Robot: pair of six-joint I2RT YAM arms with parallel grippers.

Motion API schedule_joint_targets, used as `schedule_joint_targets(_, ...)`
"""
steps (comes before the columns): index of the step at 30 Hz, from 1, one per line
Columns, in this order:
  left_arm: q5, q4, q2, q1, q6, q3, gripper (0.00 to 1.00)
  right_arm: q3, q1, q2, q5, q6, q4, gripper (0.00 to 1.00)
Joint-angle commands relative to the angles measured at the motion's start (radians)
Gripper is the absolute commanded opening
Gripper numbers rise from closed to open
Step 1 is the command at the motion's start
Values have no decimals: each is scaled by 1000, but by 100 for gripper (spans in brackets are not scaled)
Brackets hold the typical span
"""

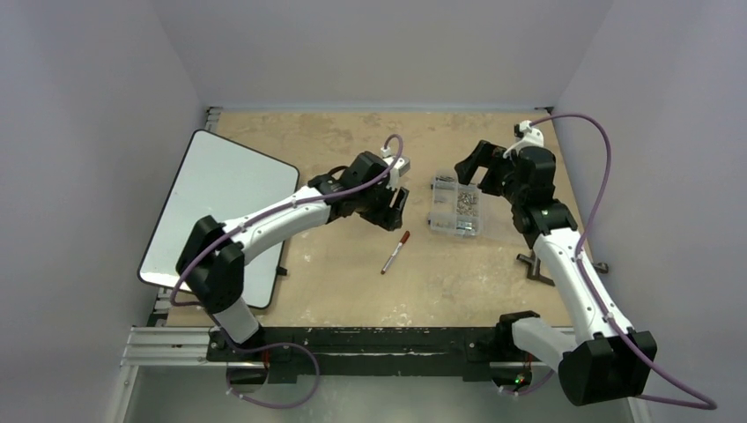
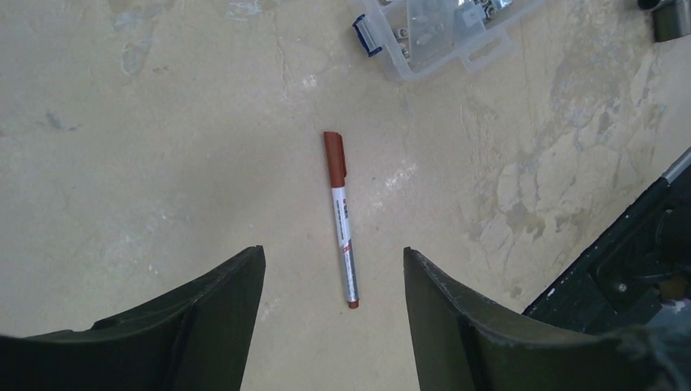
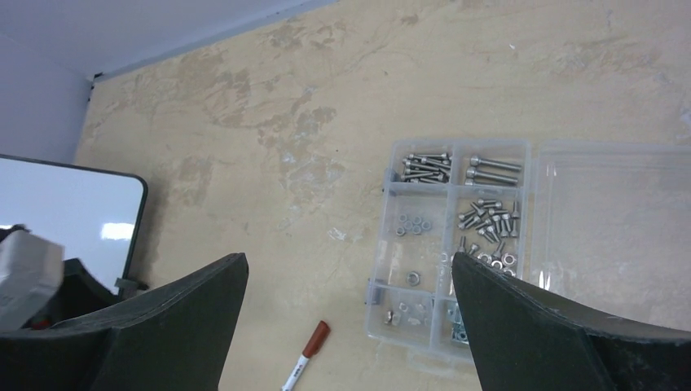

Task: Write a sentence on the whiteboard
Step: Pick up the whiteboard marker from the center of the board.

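While the left claw [image 2: 332, 252] hangs parted, the marker [image 2: 342, 220] lies near it.

Whiteboard [image 1: 220, 198] white, black rim; marker [image 1: 395, 252] white, red-brown cap; table [image 1: 476, 273] mottled beige.

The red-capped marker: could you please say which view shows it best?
The left wrist view: the marker lies whole and close, cap and label clear. Top external shows it small; right wrist catches only its capped end.

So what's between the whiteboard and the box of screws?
In the top view, the left claw hangs there, and a red-capped pen lies just nearer the robot.
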Motion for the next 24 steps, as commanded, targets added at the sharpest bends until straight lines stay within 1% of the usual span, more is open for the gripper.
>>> schedule_joint_targets(1, -8, 29, 86, -29, 36, 98, 61, -5, 2, -35, 26, -54, -6, 99)
schedule_joint_targets(5, -8, 39, 158, -37, 34, 127, 61, -21, 2, -49, 4, -32, 4, 99)
schedule_joint_targets(11, -9, 33, 258, -45, 38, 166, 61, -103, 2, -104, -4, 39, 70, 99)
schedule_joint_targets(20, -16, 21, 354, -53, 51, 215, 53, -108, 2, -112, 2, 37, 48, 99)
schedule_joint_targets(24, -46, 10, 390, -67, 61, 225, 46, -109, 2, -110, 1, 37, 42, 99)
